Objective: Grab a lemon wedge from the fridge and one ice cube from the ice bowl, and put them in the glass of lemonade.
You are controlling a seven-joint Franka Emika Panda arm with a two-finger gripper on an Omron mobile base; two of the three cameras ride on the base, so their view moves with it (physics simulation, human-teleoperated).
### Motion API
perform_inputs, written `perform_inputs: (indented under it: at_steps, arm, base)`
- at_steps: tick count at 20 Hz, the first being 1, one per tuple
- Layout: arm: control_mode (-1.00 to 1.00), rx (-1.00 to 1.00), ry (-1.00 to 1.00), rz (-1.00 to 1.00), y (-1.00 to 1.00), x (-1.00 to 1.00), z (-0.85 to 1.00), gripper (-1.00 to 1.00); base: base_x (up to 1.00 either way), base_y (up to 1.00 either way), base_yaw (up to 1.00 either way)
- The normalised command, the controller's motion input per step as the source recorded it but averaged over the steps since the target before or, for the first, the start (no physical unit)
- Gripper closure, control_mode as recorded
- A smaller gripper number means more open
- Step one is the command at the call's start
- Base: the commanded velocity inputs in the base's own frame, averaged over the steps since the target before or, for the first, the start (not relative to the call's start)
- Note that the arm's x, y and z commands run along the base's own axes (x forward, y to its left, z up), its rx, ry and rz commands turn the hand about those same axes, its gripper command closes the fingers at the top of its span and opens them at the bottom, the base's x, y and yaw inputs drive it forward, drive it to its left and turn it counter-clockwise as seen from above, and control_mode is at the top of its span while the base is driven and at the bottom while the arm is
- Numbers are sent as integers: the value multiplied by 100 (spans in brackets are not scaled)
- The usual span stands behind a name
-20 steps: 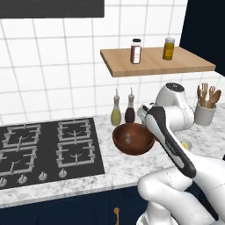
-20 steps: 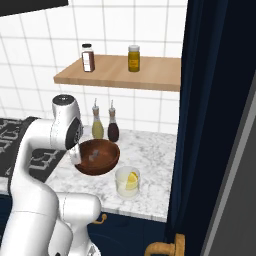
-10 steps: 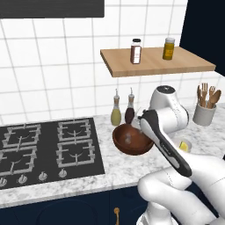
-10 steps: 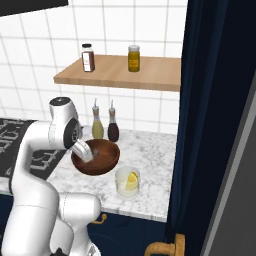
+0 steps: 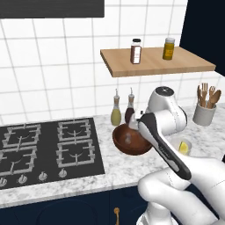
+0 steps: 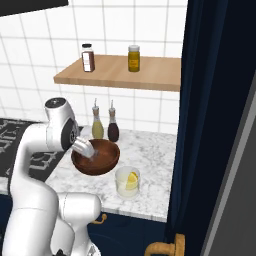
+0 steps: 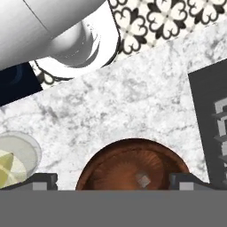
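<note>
Ice cube (image 7: 142,179): tiny, pale, translucent, sitting on the floor of the brown bowl (image 7: 111,164) on the marble counter (image 7: 133,102). We see our gripper (image 7: 113,181) with jaws wide apart, nothing held; the cube lies between the fingertips, nearer the right-hand one in the hand view. Glass (image 6: 127,182) with lemon wedge (image 6: 132,179) stands just beside the bowl.

The arm's hand hangs over the wooden ice bowl (image 5: 131,140); a pale ice cube (image 5: 128,139) lies inside, just left of it.
</note>
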Motion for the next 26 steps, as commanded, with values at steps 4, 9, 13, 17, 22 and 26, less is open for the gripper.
perform_inputs:
  at_steps: [4,9,13,17,22,26]
  arm:
    - [-100,0,-22,1,-1,4,-30,-100]
    - [-100,0,-3,3,-2,17,-9,-100]
    - [-100,0,5,2,0,34,-4,-100]
    - [-100,0,10,0,0,49,-11,-100]
    - [-100,-1,11,0,5,51,-22,-100]
    - [-100,-6,7,4,14,41,-14,-100]
  base:
    - [0,0,0]
    - [0,0,0]
    - [0,0,0]
    - [0,0,0]
    - [0,0,0]
    - [0,0,0]
